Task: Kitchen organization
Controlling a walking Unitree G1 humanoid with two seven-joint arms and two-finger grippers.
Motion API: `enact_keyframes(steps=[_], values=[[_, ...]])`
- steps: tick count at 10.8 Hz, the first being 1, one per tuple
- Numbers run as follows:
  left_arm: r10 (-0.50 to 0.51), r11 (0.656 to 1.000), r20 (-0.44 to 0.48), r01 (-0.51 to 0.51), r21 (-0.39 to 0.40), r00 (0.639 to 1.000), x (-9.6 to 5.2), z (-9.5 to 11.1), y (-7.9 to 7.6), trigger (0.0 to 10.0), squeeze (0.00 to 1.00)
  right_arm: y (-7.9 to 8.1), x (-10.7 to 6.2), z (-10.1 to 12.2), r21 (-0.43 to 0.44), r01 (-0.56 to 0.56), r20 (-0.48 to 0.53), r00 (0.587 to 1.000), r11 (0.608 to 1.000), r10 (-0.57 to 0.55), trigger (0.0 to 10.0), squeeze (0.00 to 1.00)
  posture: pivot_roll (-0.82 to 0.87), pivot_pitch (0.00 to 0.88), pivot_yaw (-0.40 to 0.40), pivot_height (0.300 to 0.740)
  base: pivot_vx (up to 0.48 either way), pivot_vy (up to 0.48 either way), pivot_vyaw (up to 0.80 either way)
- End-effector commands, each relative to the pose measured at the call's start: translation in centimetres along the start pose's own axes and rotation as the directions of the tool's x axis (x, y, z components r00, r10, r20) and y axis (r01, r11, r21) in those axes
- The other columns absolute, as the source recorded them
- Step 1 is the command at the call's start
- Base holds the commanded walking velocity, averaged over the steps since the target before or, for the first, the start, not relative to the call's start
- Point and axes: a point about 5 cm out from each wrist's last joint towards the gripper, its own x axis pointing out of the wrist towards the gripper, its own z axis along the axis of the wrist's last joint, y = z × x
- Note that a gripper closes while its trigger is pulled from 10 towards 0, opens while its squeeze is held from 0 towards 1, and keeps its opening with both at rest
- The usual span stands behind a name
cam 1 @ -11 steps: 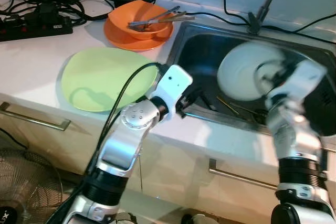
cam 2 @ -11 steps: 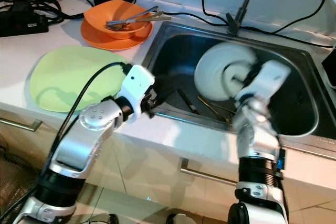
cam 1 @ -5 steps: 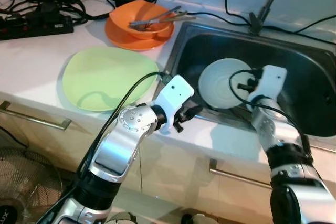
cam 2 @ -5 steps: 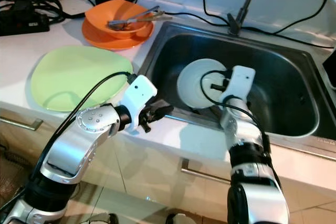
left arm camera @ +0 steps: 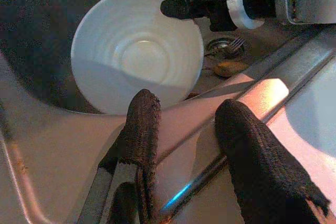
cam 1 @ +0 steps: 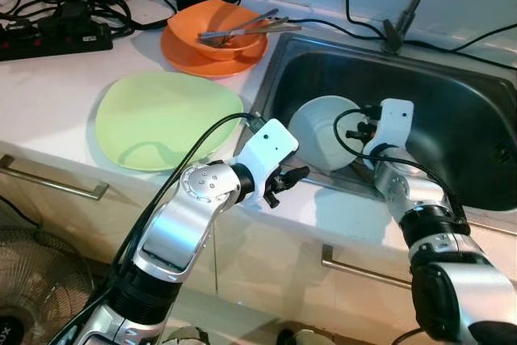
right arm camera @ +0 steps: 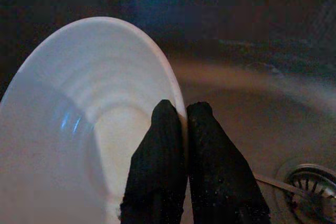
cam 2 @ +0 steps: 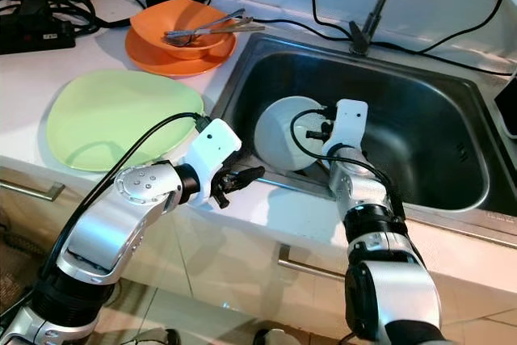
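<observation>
The right hand [right arm camera: 185, 124] pinches the rim of a round white ceramic bowl [cam 1: 323, 131] with concentric ridges inside, holding it tilted on edge within the stainless steel sink [cam 1: 460, 119]. The left hand [left arm camera: 184, 129], fingers spread and empty, hovers over the sink's front edge just beside the bowl. On the white tabletop [cam 1: 56, 86] lie a pale green plate [cam 1: 153, 119] and an orange bowl [cam 1: 214, 30] holding cutlery.
</observation>
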Motion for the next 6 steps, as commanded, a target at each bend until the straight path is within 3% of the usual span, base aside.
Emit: enact_keyframes(steps=[1, 3, 4, 6], values=[[-0.025, 1.000, -0.009, 0.025, 0.014, 1.000, 0.07, 0.26, -0.55, 10.0, 0.00, 0.10, 0.09, -0.57, -0.014, -0.017, -0.027, 0.999, 1.000, 0.017, 10.0, 1.00, 0.07, 0.091, -0.107, 0.740, 0.000, 0.000, 0.00], [-0.031, 0.999, -0.015, 0.031, 0.017, 0.999, 0.07, 0.22, -0.68, 10.0, 0.00, 0.69, 0.13, -0.76, -0.024, -0.057, -0.029, 0.998, 0.998, 0.057, 10.0, 1.00, 0.07, 0.091, -0.107, 0.740, 0.000, 0.000, 0.00], [-0.033, 0.999, -0.018, 0.034, 0.018, 0.999, 0.09, 0.18, -0.74, 10.0, 0.00, 0.78, 0.14, -0.82, -0.026, -0.060, -0.027, 0.998, 0.998, 0.060, 10.0, 0.00, 0.06, 0.091, -0.108, 0.740, 0.000, 0.000, 0.00], [-0.035, 0.999, -0.021, 0.035, 0.017, 0.999, 0.11, 0.11, -0.81, 10.0, 0.00, 0.65, 0.12, -0.87, -0.035, -0.052, -0.016, 0.999, 0.998, 0.052, 10.0, 0.00, 0.07, 0.085, -0.106, 0.740, 0.000, 0.000, 0.00]])
